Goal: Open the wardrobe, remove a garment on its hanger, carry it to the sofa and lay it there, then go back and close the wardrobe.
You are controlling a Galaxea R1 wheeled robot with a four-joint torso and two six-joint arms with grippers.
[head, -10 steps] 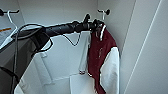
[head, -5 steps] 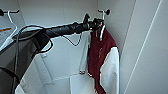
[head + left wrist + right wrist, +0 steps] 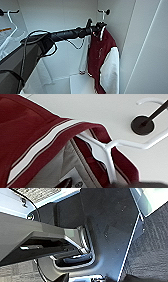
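Note:
The wardrobe (image 3: 62, 20) stands open and I look into its white inside. The garment (image 3: 100, 55), a dark red jacket with white sleeves, hangs at the right on its white hanger (image 3: 103, 15), whose hook sits over a black rail peg (image 3: 107, 11). My left arm reaches in from the left, and my left gripper (image 3: 98, 27) is at the hanger's neck, just above the collar. In the left wrist view the jacket's striped collar (image 3: 30, 131) and the hanger (image 3: 105, 151) show very close, below the rail's round black fitting (image 3: 142, 124).
Another white hanger (image 3: 11, 22) with pale clothing hangs at the left of the wardrobe. A white panel (image 3: 150, 50) rises close on the right. A white box-like shape (image 3: 80, 82) lies low inside. The right wrist view shows grey carpet (image 3: 152, 250) beside my base.

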